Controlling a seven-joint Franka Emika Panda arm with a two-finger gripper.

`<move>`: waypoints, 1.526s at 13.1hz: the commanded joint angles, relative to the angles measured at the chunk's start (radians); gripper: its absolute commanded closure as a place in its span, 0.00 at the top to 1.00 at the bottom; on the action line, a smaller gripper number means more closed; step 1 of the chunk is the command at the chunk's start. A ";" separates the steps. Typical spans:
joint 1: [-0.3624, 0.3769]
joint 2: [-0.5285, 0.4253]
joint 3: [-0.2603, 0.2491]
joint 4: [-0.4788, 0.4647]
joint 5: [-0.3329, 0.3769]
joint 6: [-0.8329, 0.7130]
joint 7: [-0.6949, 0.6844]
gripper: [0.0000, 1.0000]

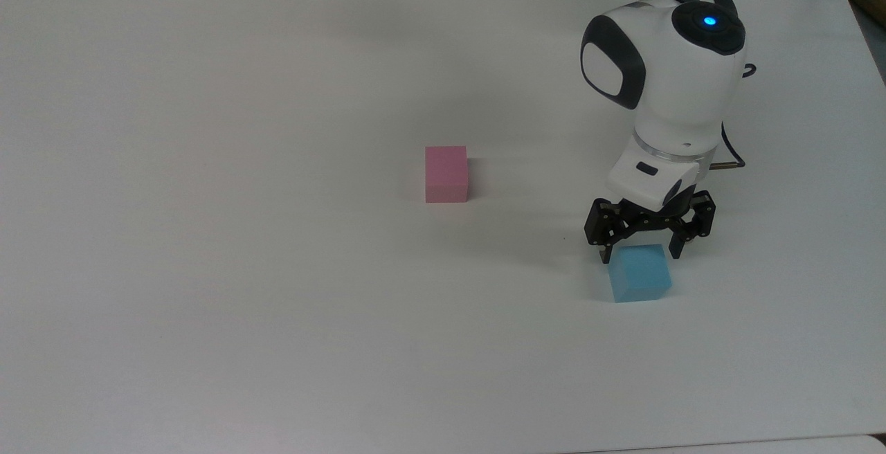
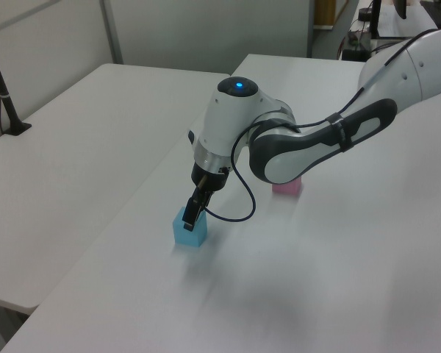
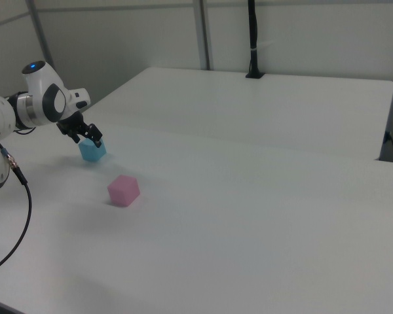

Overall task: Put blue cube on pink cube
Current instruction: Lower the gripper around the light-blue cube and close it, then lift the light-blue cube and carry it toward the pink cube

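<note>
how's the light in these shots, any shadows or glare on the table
Top view: soft, even light; faint shadows beside the pink cube and under the hand at the blue cube. Left view: a blurry grey smear on the table. Right view: mild sheen, no harsh glare.
</note>
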 commanded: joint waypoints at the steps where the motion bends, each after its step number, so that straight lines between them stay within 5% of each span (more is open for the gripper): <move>1: 0.010 0.035 -0.011 0.028 -0.042 0.056 0.054 1.00; 5: 0.015 0.050 -0.009 0.027 -0.095 0.086 0.097 0.94; 9: 0.016 0.047 -0.007 0.024 -0.100 0.085 0.095 0.30; 10: 0.016 0.045 -0.007 0.022 -0.123 0.085 0.094 0.21; 20: 0.009 -0.266 -0.004 -0.077 -0.134 -0.107 0.086 0.22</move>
